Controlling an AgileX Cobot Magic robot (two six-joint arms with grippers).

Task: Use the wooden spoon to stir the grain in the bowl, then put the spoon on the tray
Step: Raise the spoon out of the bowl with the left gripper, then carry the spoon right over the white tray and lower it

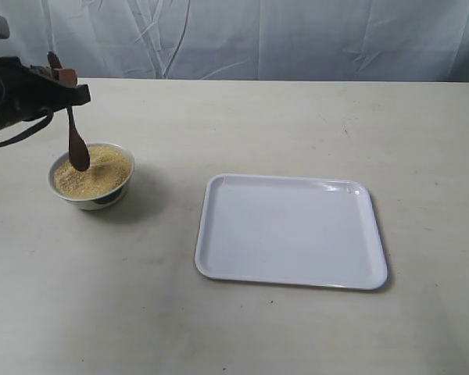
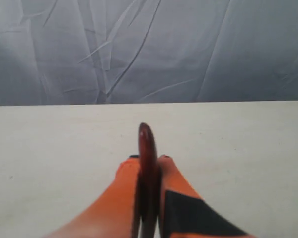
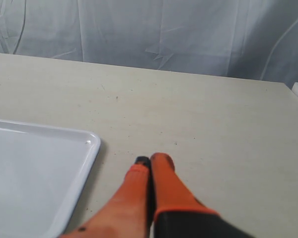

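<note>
left hand (image 2: 149, 159) clamped on wooden spoon (image 1: 76, 144) | head down at grain (image 1: 103, 175) in bowl (image 1: 91, 201) | right hand (image 3: 152, 160) pressed together near tray (image 1: 291, 231)

small white round bowl (image 1: 91, 200) of tan grain (image 1: 109, 173), left of flat white plastic tray (image 1: 289, 230) — dark wooden spoon (image 1: 73, 129) head-down above the grain.

The left arm (image 1: 16, 98), dark and cabled, reaches in from the left edge of the exterior view. Its left gripper (image 1: 62, 76) points roughly level, with the orange fingers (image 2: 124, 173) clamped on the handle of the wooden spoon (image 1: 78, 152), which hangs head down. The right gripper (image 3: 150, 159) shows only in its own wrist view, fingers pressed together with nothing between them
</note>
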